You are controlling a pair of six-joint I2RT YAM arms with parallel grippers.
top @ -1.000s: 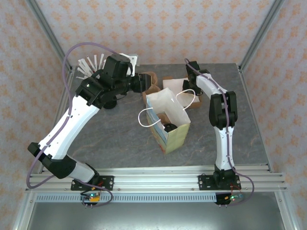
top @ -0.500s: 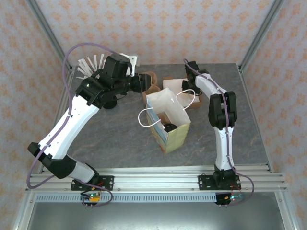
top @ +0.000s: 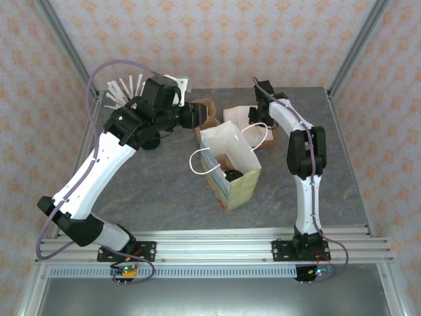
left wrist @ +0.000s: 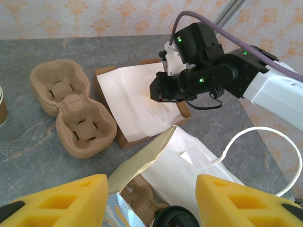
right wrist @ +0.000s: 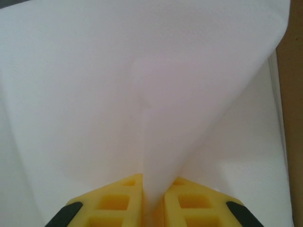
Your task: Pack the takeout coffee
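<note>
The takeout coffee [top: 231, 175] stands inside the open paper bag [top: 245, 187] at mid-table; its black lid [left wrist: 175, 218] shows at the bottom of the left wrist view. My left gripper [left wrist: 152, 185] hangs open well above the bag's back edge, holding nothing, and sits by the bag's back left corner [top: 192, 113] in the top view. My right gripper [right wrist: 153, 189] is shut on a fold of a white paper sheet [right wrist: 142, 71], pinched up from the brown box [left wrist: 106, 78]. That gripper [top: 253, 117] is behind the bag.
A moulded pulp cup carrier [left wrist: 71, 109] lies left of the box, and another pulp piece [left wrist: 137, 198] sits inside the bag. A cup's edge [left wrist: 2, 106] shows at far left. White sticks [top: 122, 89] fan out at the back left. The bag's white handles [top: 197, 161] loop outward.
My right gripper has closed on the white sheet, drawing it into a raised fold. The left arm and the bag have not moved.
</note>
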